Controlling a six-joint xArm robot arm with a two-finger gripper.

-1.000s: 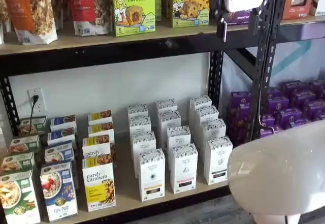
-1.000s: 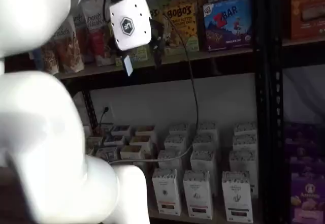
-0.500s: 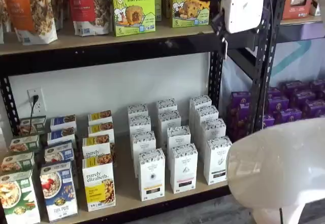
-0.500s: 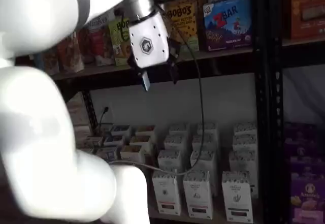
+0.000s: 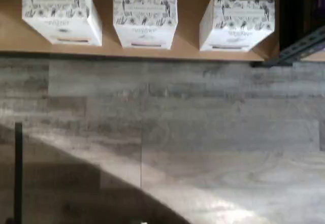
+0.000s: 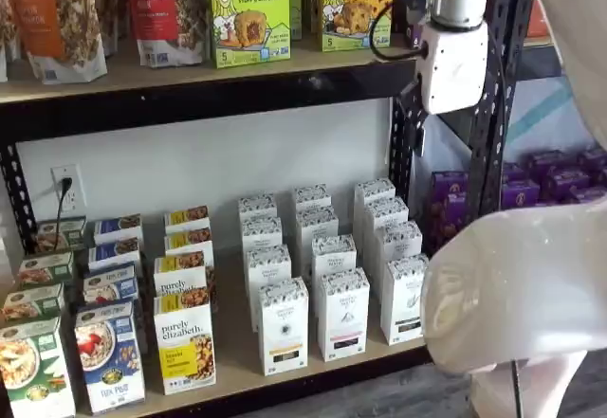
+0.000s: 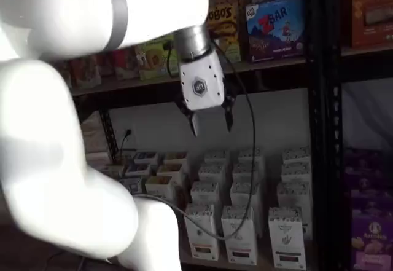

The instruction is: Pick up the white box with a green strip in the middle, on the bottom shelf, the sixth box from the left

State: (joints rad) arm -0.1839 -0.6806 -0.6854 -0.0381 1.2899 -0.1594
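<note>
The white box (image 6: 406, 297) stands at the front of the right-most white column on the bottom shelf (image 6: 237, 347), with a dark band low on its front. It also shows in a shelf view (image 7: 287, 243). In the wrist view its speckled top (image 5: 237, 16) is beside the black rack post. My gripper (image 7: 210, 123) hangs open and empty, with a plain gap between its black fingers, well above the white cartons. Its white body (image 6: 451, 67) is in front of the rack post, just below the upper shelf.
Two alike white cartons (image 6: 284, 325) (image 6: 343, 312) stand left of the target. Cereal boxes (image 6: 185, 342) fill the shelf's left. Bobo's boxes (image 6: 248, 10) sit on the upper board. Purple boxes (image 6: 560, 176) fill the right bay. My white arm (image 6: 517, 295) covers the lower right.
The gripper has come down from upper-shelf height to just below that shelf, and shifted right in one shelf view. The arm's white links have swung further into both views.
</note>
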